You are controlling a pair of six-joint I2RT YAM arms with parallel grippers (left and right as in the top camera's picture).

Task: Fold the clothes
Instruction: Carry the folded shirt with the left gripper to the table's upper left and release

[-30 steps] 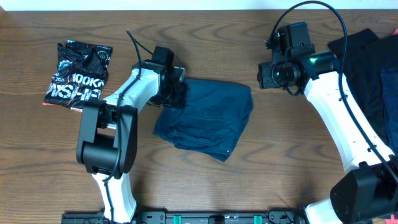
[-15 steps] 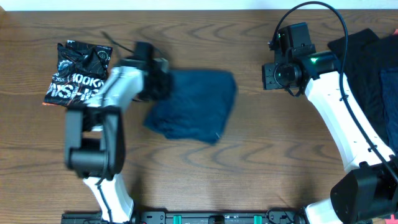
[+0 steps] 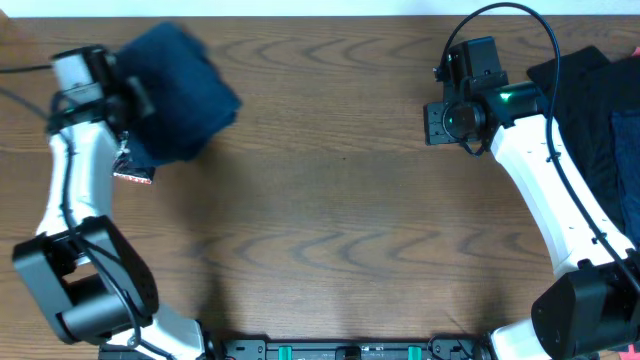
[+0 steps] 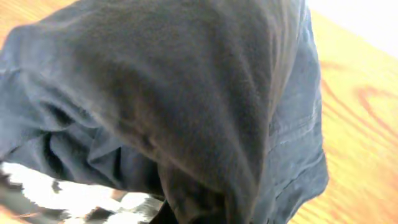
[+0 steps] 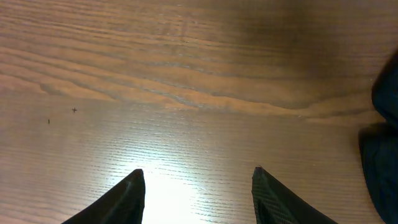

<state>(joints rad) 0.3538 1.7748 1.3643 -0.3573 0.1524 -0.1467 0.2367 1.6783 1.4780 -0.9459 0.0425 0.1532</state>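
Observation:
A folded navy garment (image 3: 178, 92) hangs blurred at the far left of the table, bunched against my left gripper (image 3: 128, 100). In the left wrist view the navy garment (image 4: 186, 93) fills the frame and hides the fingers. The gripper seems shut on it, since the cloth travels with it. Under it lies a shiny black bag with white print, only a corner showing (image 3: 133, 172), also in the left wrist view (image 4: 62, 198). My right gripper (image 3: 442, 124) hovers open and empty over bare wood (image 5: 198, 182).
A pile of dark and blue clothes (image 3: 600, 110) lies at the right edge of the table, with its edge showing in the right wrist view (image 5: 382, 155). The table is brown wood (image 3: 330, 200).
My left arm has swung far left and back, carrying the navy garment from the table's middle over the printed black bag. The right arm has barely moved.

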